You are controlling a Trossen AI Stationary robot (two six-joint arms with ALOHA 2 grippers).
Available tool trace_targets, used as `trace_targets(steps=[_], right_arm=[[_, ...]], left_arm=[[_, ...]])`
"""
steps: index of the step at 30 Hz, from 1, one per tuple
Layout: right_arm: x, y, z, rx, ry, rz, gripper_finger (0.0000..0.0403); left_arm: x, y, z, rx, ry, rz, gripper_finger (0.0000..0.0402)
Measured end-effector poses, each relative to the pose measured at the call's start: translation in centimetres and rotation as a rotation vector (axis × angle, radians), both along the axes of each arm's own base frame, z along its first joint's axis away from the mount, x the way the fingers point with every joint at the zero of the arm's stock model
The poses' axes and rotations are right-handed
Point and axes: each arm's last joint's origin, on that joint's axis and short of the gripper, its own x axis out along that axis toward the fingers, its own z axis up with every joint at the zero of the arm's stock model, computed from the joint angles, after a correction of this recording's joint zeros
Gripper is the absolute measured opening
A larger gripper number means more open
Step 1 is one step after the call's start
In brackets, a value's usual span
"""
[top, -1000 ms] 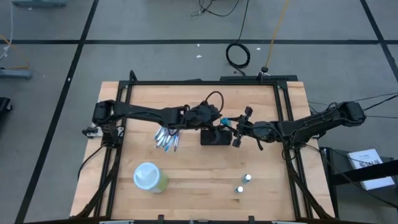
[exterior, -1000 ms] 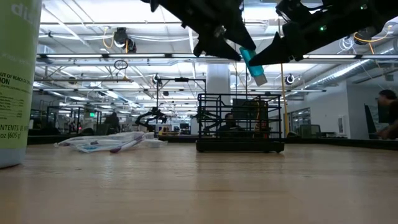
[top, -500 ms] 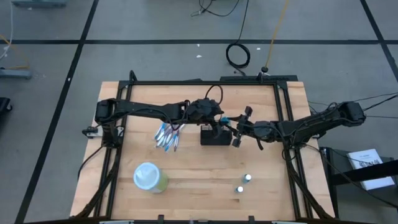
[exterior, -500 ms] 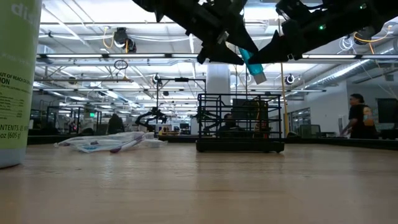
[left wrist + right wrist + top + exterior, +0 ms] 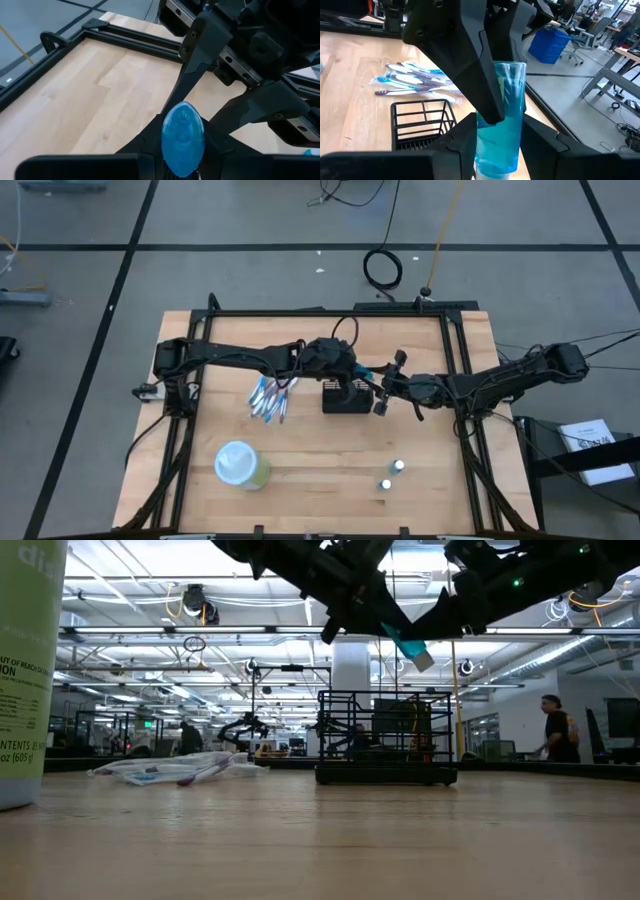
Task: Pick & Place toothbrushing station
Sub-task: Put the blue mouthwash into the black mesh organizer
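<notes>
Left end effector (image 5: 385, 625) newly pinching blue tube (image 5: 408, 646), right end effector (image 5: 497, 132) gripping it, tilted above caddy (image 5: 385, 738)

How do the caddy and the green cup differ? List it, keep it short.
The caddy is black open wire mesh; the cup is solid pale green with a whitish top.
The caddy is rectangular; the cup is round.
The caddy sits mid-table; the cup stands well apart, toward the left arm's side.
Both stand upright on the wooden table.
</notes>
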Motion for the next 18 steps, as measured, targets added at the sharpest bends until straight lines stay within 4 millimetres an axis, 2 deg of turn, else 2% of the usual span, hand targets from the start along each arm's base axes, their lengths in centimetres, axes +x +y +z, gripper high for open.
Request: trace_targets(steps=[7, 13, 18], right_arm=[[-0.4, -0.1, 0.4, 0.009, -0.001, -0.003, 0.0131], [-2.2, -0.1, 1.2, 0.082, 0.002, 0.002, 0.0148], [-3.8, -0.2, 1.7, 0.142, 0.009, -0.017, 0.0164]], left_arm=[[-0.7, 0.7, 0.9, 0.075, 0.014, 0.056, 0.0078], [-2.6, 2.3, 3.3, 0.186, 0.026, 0.229, 0.0078], [-4.1, 2.8, 5.5, 0.184, -0.017, 0.221, 0.0078]])
